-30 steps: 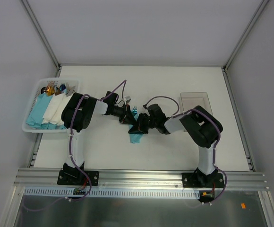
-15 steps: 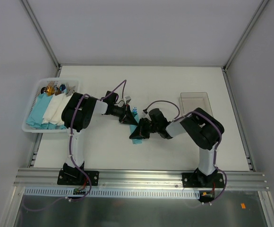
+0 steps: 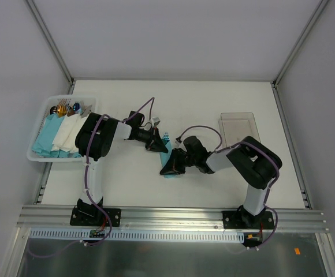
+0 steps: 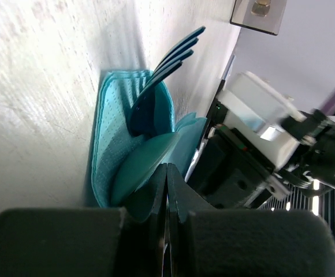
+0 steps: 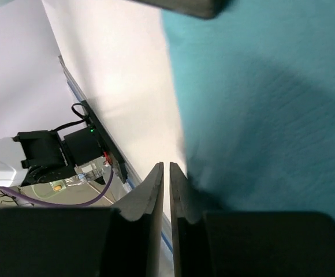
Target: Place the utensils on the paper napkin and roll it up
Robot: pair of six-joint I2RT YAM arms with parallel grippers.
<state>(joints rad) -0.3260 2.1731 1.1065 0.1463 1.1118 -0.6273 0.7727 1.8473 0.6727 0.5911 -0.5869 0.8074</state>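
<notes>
**Inspector:** Where is the paper napkin (image 4: pixel 107 144)?

**Examiner:** It lies on the desk (image 3: pixel 127 184) between the two arms, folded around the utensils (image 4: pixel 147 107). The fork (image 4: pixel 170 60) tines stick out at the far end.

**Inspector:** And the tools?

**Examiner:** The left tool (image 4: pixel 166 168) is pressed together, its tip against the fold, judged to pin that end. The right tool (image 5: pixel 166 168) is all but together and grips nothing. It sits at the napkin's near edge, probably to nudge the roll over.
</notes>
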